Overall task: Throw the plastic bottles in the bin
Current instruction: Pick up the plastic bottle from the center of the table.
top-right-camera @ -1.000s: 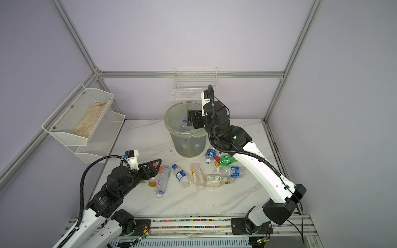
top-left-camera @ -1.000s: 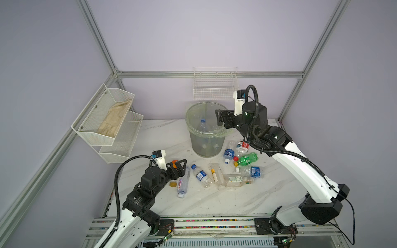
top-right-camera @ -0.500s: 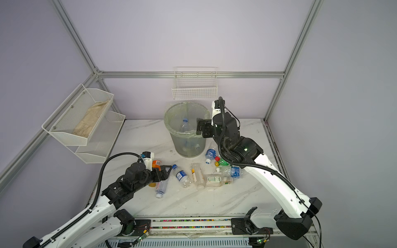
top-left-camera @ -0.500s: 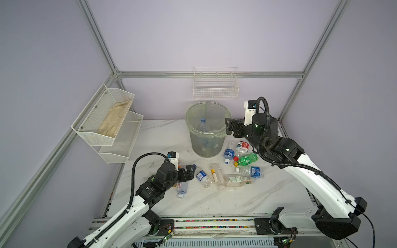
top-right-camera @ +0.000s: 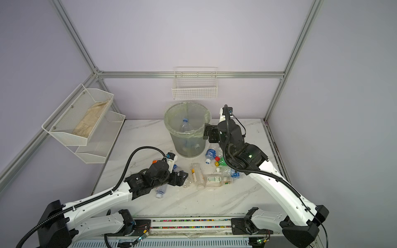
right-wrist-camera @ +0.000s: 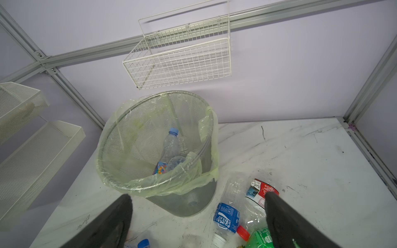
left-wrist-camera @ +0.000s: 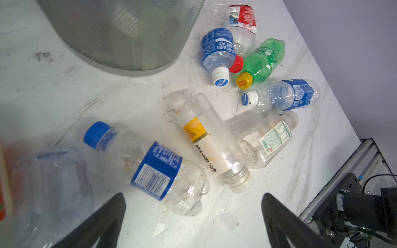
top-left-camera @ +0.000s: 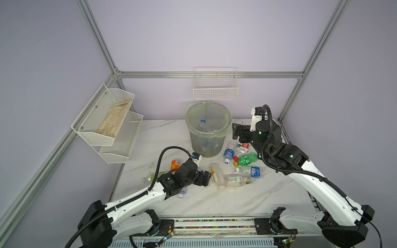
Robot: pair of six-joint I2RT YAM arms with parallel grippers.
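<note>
Here we go: the left gripper point(left-wrist-camera: 193, 204) is down low over the table point(top-left-camera: 214, 201), jaws spread wide and empty. The blue-capped bottle point(left-wrist-camera: 153, 169) lies on its side right in front of the fingers point(left-wrist-camera: 103, 219), but we read this as passing over it toward the bottles on its right (the yellow-label bottle point(left-wrist-camera: 211, 146) lies close beside it). Across the table the right gripper point(top-left-camera: 235, 131) hangs just beside the rim of the bin point(top-left-camera: 207, 148), equally wide open, nothing held. It sits above the far cluster, where the Pocari bottle point(right-wrist-camera: 226, 218), the red-label bottle point(right-wrist-camera: 255, 187) and the green bottle point(top-left-camera: 247, 159) lie together near the bin's foot. Inside, a binned bottle point(right-wrist-camera: 170, 141) leans against the pale green liner point(right-wrist-camera: 193, 182), whose edge is folded over the rim to hold it up. Most of the plastic bottles point(top-left-camera: 235, 180) we can see lie out on the table, so we judge there's plenty left to throw
</note>
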